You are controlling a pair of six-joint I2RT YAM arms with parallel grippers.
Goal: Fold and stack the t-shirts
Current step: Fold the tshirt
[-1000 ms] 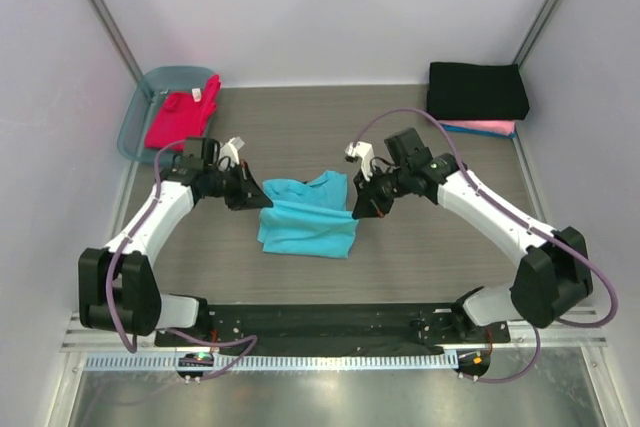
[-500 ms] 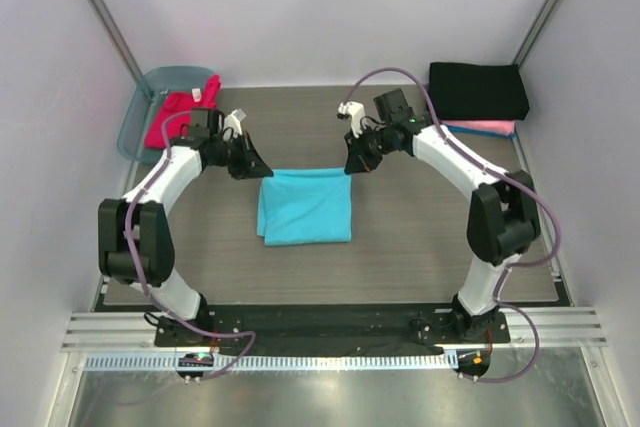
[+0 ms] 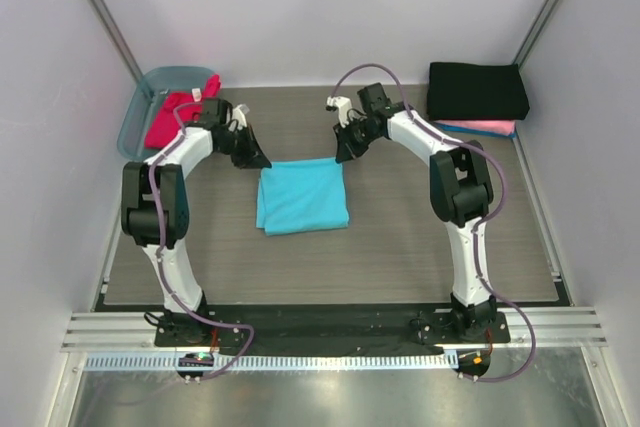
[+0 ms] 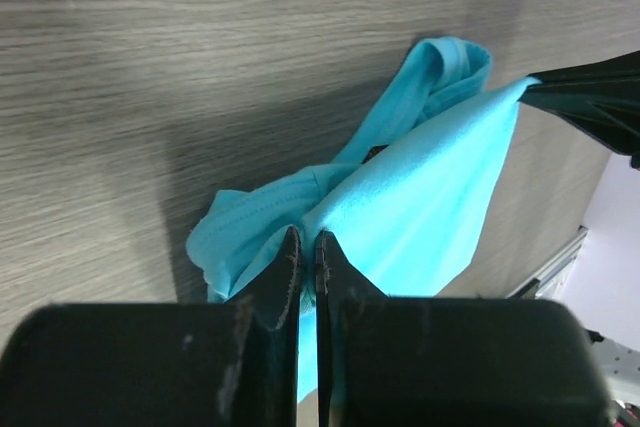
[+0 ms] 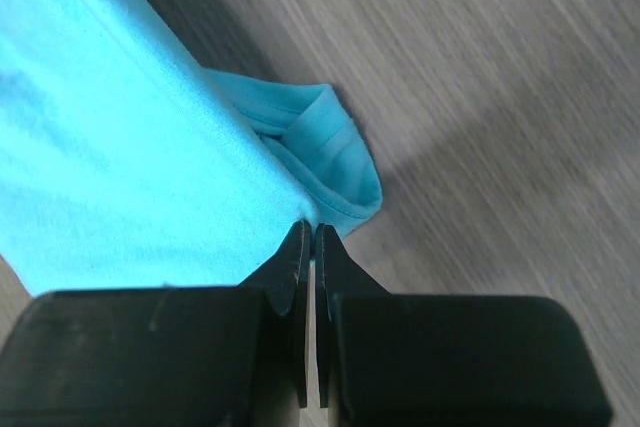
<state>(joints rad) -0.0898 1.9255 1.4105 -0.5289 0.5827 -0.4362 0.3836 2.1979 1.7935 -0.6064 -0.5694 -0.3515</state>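
The turquoise shirt (image 3: 302, 195), bunched a second ago, is now drawn into a rectangle, so this fold looks nearly finished. Both jaws still pinch its far corners.

Bright even overhead light, soft shadows on wood; wrist views slightly blurred

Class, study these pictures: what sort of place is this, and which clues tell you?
Probably a robot lab test cell: plain walls enclose a wood-grain table, the left arm and right arm are mounted on a metal rail, and a red t-shirt sits in a tub.
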